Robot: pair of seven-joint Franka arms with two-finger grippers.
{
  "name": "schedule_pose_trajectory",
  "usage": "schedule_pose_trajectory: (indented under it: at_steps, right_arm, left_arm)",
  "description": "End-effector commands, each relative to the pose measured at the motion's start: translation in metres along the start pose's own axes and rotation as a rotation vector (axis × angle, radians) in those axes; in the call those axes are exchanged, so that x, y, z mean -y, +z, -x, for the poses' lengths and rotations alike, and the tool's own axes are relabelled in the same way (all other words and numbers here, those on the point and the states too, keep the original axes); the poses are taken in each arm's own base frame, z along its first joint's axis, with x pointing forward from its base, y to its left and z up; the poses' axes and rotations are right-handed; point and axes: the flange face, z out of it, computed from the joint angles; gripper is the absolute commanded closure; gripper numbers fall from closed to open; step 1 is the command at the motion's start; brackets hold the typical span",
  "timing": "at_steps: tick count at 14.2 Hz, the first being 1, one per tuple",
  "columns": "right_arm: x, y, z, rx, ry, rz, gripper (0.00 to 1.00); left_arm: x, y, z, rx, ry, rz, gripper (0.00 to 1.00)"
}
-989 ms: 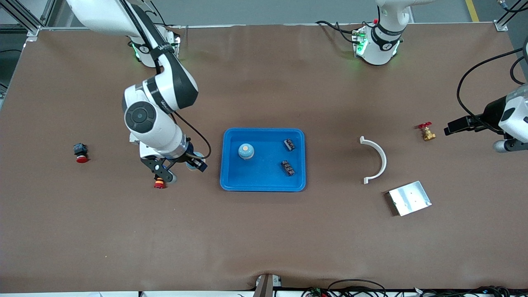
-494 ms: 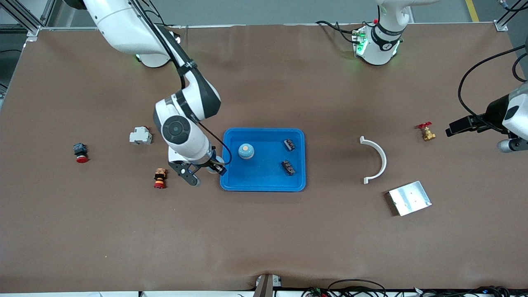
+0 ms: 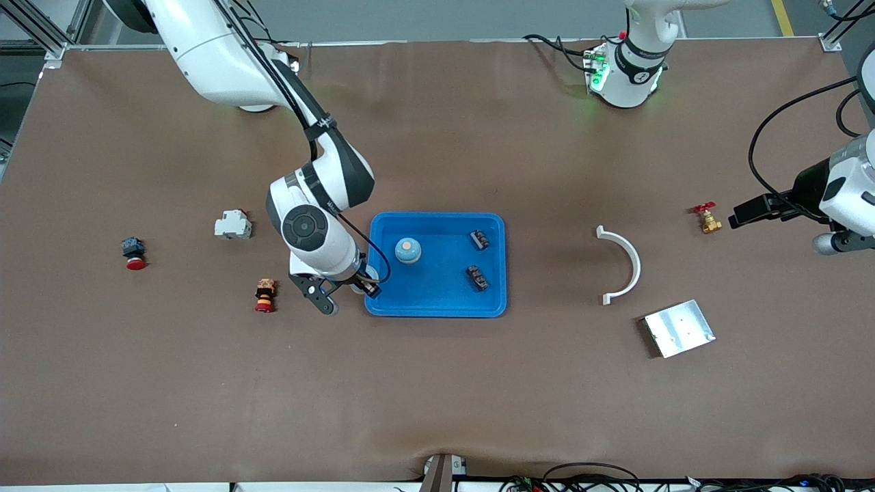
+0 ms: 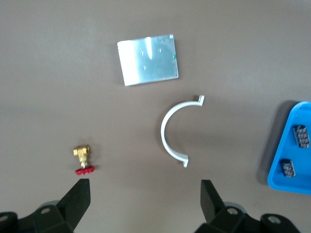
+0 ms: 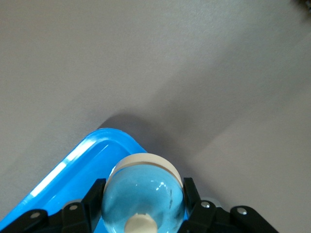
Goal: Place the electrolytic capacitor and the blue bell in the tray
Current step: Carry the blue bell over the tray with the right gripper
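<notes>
My right gripper (image 3: pixel 350 292) is shut on a light blue bell (image 5: pixel 146 187) with a cream base and hangs over the corner of the blue tray (image 3: pixel 437 301) that is nearest the right arm's end and the front camera. In the right wrist view that tray (image 5: pixel 73 170) corner lies just under the bell. A second blue bell (image 3: pixel 407 251) stands in the tray beside two small dark parts (image 3: pixel 477 277). The dark parts are the electrolytic capacitors. My left gripper (image 4: pixel 145 194) waits open over bare table near a brass valve (image 3: pixel 707 220).
A white half-ring clamp (image 3: pixel 623 265) and a silver plate (image 3: pixel 679 328) lie toward the left arm's end. Toward the right arm's end sit a white breaker (image 3: pixel 232 224), an orange-and-red button (image 3: pixel 264 295) and a red push button (image 3: pixel 135 253).
My right arm has carried the bell from beside the orange-and-red button across to the tray's corner, uncovering the white breaker. The left arm has shifted slightly.
</notes>
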Motion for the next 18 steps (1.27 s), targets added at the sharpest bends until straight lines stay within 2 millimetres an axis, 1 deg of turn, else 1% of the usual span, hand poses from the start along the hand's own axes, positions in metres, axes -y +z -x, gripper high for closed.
schedule_pose_trajectory:
  at_steps: [1,2,3,4,6,7,10,11,13,14,16,18]
  right_arm:
    - [0.011,0.015,0.009,-0.002,0.039,-0.020,1.00]
    - [0.013,0.017,0.014,-0.006,0.053,-0.033,1.00]
    - [0.014,0.023,0.017,-0.006,0.068,-0.030,1.00]
    - [0.017,0.026,0.022,-0.006,0.064,-0.031,1.00]
    - [0.022,0.036,0.032,-0.006,0.066,-0.023,1.00]
    - [0.025,0.042,0.041,-0.007,0.060,-0.020,1.00]
    - [0.035,0.050,0.053,-0.006,0.089,-0.026,1.00]
    - [0.036,0.052,0.055,-0.006,0.087,-0.027,1.00]
    - [0.037,0.057,0.059,-0.006,0.083,-0.027,1.00]
    - [0.038,0.058,0.059,-0.008,0.084,-0.035,1.00]
    - [0.039,0.066,0.063,-0.016,0.102,-0.043,1.00]
    - [0.039,0.071,0.068,-0.016,0.099,-0.043,1.00]
  left_arm:
    - [-0.005,-0.008,-0.006,-0.043,0.007,0.006,0.00]
    - [-0.013,-0.010,-0.003,-0.048,0.030,0.000,0.00]
    - [-0.019,-0.012,-0.002,-0.053,0.046,-0.019,0.00]
    - [-0.023,-0.020,0.000,-0.074,0.052,-0.025,0.00]
    - [-0.023,-0.039,0.000,-0.114,0.066,-0.023,0.00]
    - [-0.021,-0.048,0.004,-0.127,0.064,-0.021,0.00]
    - [-0.016,-0.064,0.008,-0.152,0.077,-0.019,0.00]
    - [-0.013,-0.061,0.009,-0.137,0.080,-0.022,0.00]
    - [0.001,-0.060,0.008,-0.123,0.065,-0.026,0.00]
    - [0.003,-0.057,0.010,-0.110,0.066,-0.027,0.00]
    - [0.003,-0.055,0.010,-0.102,0.076,-0.051,0.00]
    - [-0.004,-0.051,0.009,-0.096,0.092,-0.060,0.00]
